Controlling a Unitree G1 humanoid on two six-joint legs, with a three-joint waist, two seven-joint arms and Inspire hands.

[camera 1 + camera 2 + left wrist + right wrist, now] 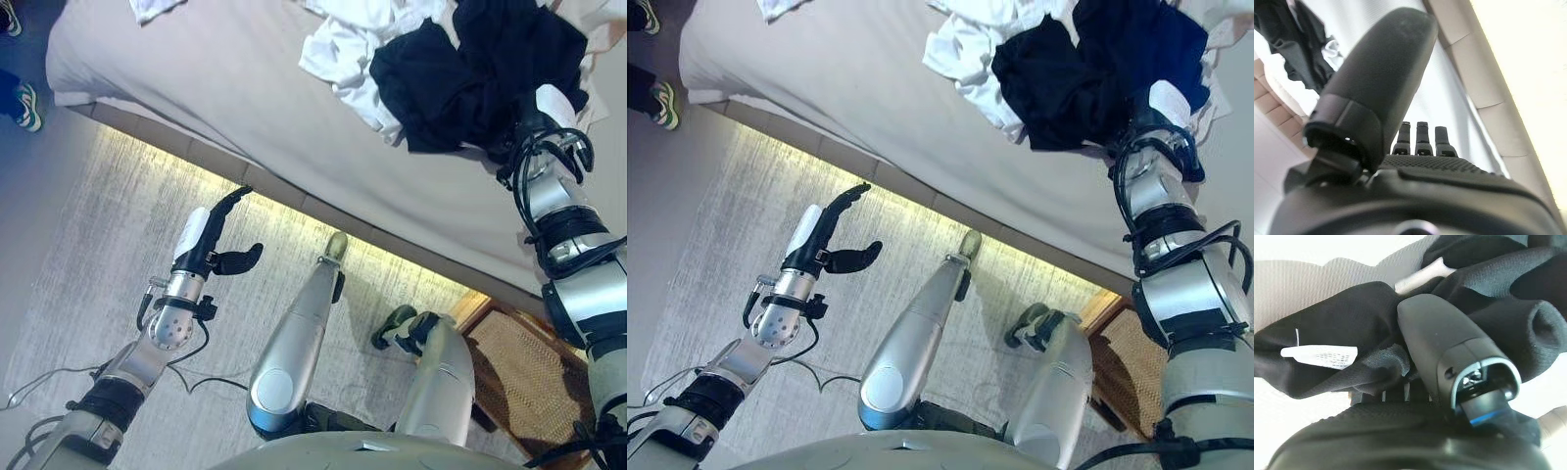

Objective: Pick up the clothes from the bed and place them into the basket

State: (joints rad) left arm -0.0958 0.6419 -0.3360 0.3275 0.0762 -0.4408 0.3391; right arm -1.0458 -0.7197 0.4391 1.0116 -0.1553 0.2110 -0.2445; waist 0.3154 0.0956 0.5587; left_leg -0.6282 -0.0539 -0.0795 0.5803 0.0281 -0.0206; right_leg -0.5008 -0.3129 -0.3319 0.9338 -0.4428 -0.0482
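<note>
A black garment (460, 69) lies crumpled on the beige bed (216, 88) at the far right, partly on top of a white garment (343, 49). My right hand (537, 122) reaches into its near edge. In the right wrist view the thumb (1444, 338) presses down on bunched black cloth (1327, 328), and the fingers curl into the folds beneath it. My left hand (211, 245) hangs open over the floor in front of the bed, holding nothing. The wicker basket (529, 377) stands on the floor at the lower right, beside the bed.
Another white piece of cloth (152, 8) lies on the bed at the picture's top edge. A person's shoe (27, 106) shows at the upper left, on the floor. A pale rug (127, 225) runs along the bed's lit lower edge.
</note>
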